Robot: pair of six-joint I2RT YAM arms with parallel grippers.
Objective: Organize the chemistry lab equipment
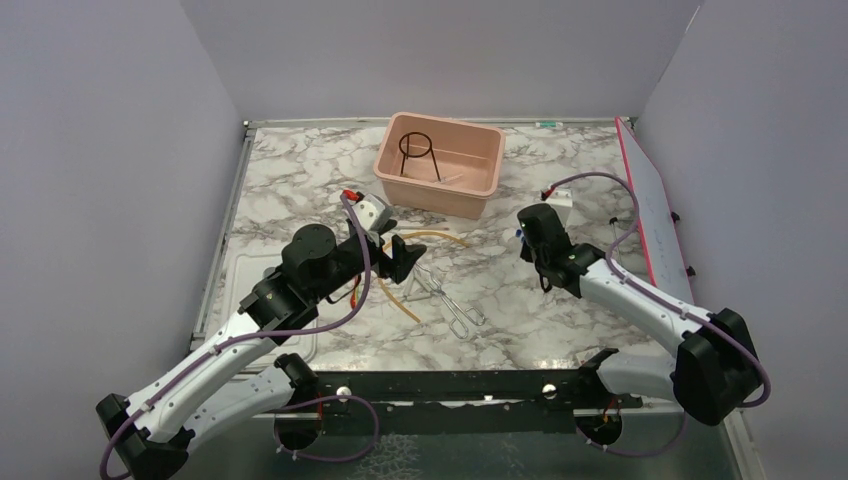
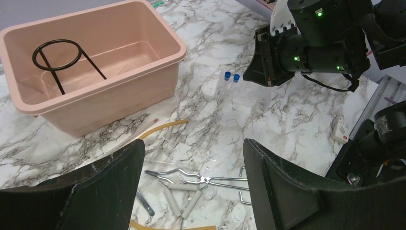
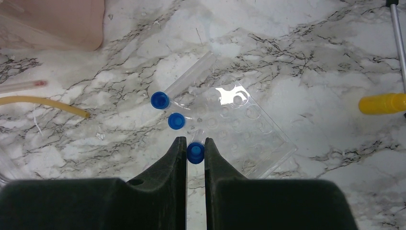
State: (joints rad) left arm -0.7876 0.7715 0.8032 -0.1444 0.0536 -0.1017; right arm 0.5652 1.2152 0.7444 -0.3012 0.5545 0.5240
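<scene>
My right gripper [image 3: 195,146] is shut on a clear tube with a blue cap [image 3: 195,153], low over the marble table; in the top view it [image 1: 524,236] is right of centre. Two more blue-capped tubes [image 3: 160,100] stand in a clear plastic rack [image 3: 249,127]. My left gripper [image 2: 194,153] is open and empty above the silver tongs [image 2: 201,180], short white tubes [image 2: 184,197] and a spatula [image 2: 143,203]; in the top view it [image 1: 405,256] is at the centre. A tan rubber tube [image 2: 163,127] curves nearby. The black wire ring stand [image 1: 415,150] lies in the pink tub [image 1: 480,190].
A flat white lid [image 1: 250,268] lies at the left under my left arm. A white board with a red edge [image 1: 655,200] leans along the right side. A yellow piece [image 3: 383,103] and a thin red-tipped rod [image 3: 21,86] lie on the table.
</scene>
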